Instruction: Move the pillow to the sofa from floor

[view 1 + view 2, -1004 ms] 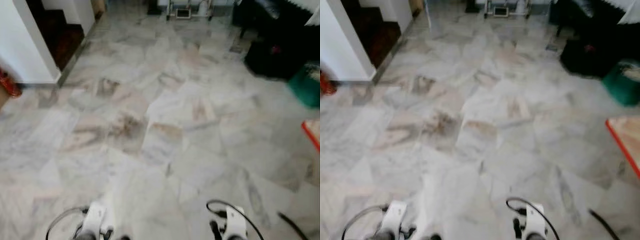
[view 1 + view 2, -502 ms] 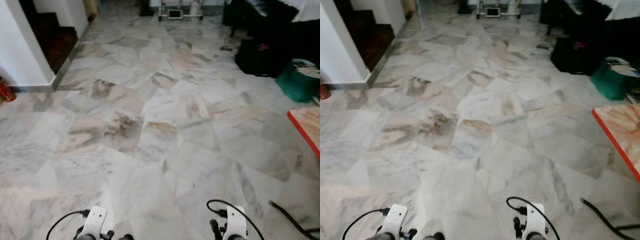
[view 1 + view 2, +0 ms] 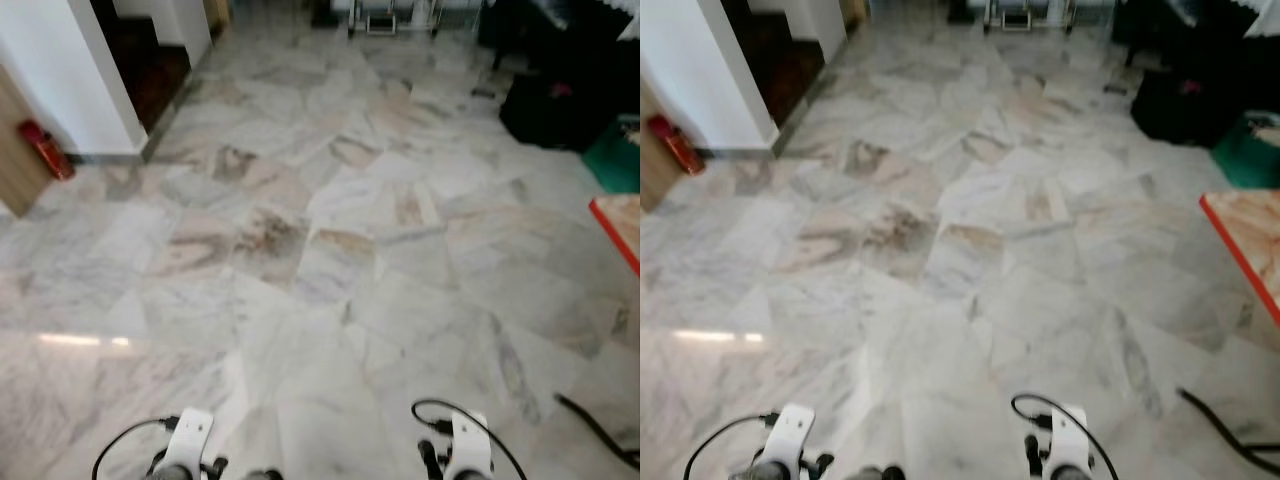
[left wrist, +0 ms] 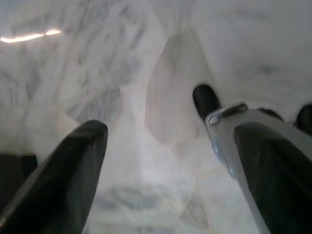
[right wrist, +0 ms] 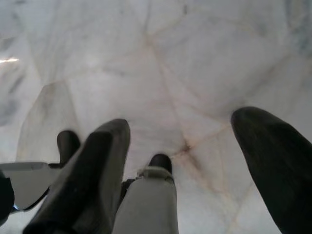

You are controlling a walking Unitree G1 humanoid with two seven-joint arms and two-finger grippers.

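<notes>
Marble floor (image 3: 330, 250) of grey and tan veined slabs, spanning the whole scene. White wall pier (image 3: 85, 75) at far left beside a dark doorway (image 3: 150, 55). Black furniture mass (image 3: 560, 90) at far right, green container (image 3: 622, 150) just beside it. Red-edged table (image 3: 1250, 250) along the right margin. Red fire extinguisher (image 3: 45, 148) leaning at the pier's foot. Black table leg at lower right. Left end effector (image 4: 161, 161) and right end effector (image 5: 180, 146), both low over bare marble, fingers spread, empty. Pillow: position cannot be told.
</notes>
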